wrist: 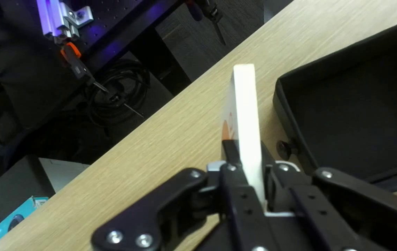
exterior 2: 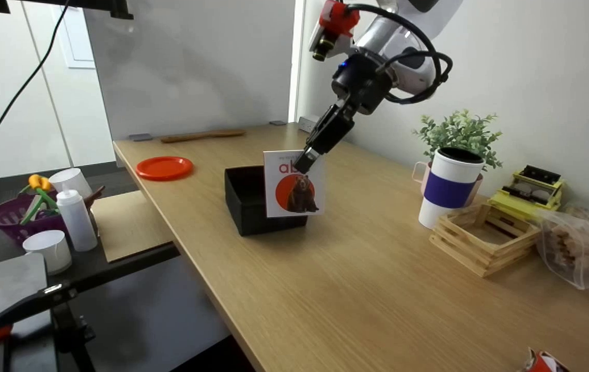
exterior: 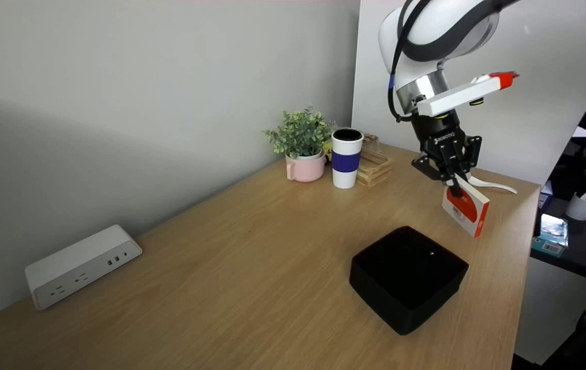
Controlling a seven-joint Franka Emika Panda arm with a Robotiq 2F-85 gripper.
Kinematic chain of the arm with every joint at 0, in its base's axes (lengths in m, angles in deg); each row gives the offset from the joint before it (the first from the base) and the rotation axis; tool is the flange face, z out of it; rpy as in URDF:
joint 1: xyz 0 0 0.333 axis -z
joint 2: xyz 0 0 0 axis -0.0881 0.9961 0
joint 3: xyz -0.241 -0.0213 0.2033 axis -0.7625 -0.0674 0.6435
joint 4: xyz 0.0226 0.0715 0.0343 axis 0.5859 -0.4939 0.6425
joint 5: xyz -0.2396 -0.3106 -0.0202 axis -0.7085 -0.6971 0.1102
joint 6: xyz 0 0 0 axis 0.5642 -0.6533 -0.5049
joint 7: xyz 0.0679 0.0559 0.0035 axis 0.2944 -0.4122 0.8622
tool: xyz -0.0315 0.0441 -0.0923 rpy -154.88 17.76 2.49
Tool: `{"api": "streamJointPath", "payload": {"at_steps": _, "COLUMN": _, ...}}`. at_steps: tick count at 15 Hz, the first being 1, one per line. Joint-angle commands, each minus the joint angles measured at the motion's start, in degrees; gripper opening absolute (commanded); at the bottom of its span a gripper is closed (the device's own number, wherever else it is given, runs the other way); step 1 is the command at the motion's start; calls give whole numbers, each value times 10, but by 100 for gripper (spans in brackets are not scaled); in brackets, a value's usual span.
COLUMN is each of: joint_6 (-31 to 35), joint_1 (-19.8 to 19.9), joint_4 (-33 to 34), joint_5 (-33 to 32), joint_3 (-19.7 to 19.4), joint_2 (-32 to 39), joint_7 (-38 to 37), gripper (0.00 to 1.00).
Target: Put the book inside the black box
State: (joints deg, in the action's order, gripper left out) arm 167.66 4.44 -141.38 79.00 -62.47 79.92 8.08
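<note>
My gripper (exterior: pixel 456 189) is shut on the book (exterior: pixel 465 209), a thin white book with a red circle and a bear on its cover. In an exterior view the gripper (exterior 2: pixel 306 161) grips the book (exterior 2: pixel 287 194) near its top right. The book hangs upright; its lower edge is clear of the table. The black box (exterior: pixel 383 303) is open-topped and sits on the table beside the book, apart from it. It shows partly behind the book in an exterior view (exterior 2: pixel 237 214). In the wrist view the book (wrist: pixel 247 115) is edge-on between the fingers (wrist: pixel 245 148), left of the box (wrist: pixel 355 115).
A white cup with a purple band (exterior: pixel 345 177), a potted plant (exterior: pixel 303 136) and a wooden crate (exterior 2: pixel 485 237) stand along the wall. A red plate (exterior 2: pixel 164 168) lies beyond the box. A white power strip (exterior: pixel 85 267) sits by the wall. The table edge (exterior 2: pixel 186 253) runs near the box.
</note>
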Motion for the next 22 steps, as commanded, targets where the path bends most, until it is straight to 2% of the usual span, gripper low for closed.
{"api": "streamJointPath", "payload": {"at_steps": 1, "joint_6": 32, "joint_1": -19, "joint_4": -75, "joint_5": -20, "joint_3": 0, "joint_2": -81, "joint_7": -7, "gripper": 4}}
{"api": "streamJointPath", "payload": {"at_steps": 6, "joint_6": 65, "joint_1": -29, "joint_4": -99, "joint_5": -13, "joint_3": 24, "joint_2": -126, "joint_7": 37, "gripper": 4}}
{"api": "streamJointPath", "payload": {"at_steps": 10, "joint_6": 88, "joint_1": -23, "joint_4": -99, "joint_5": 13, "joint_3": 42, "joint_2": -126, "joint_7": 104, "gripper": 4}}
{"api": "streamJointPath", "payload": {"at_steps": 18, "joint_6": 74, "joint_1": -5, "joint_4": -67, "joint_5": 76, "joint_3": 47, "joint_2": -70, "joint_7": 211, "gripper": 4}}
{"api": "streamJointPath", "payload": {"at_steps": 22, "joint_6": 58, "joint_1": 2, "joint_4": -38, "joint_5": 92, "joint_3": 48, "joint_2": -22, "joint_7": 234, "gripper": 4}}
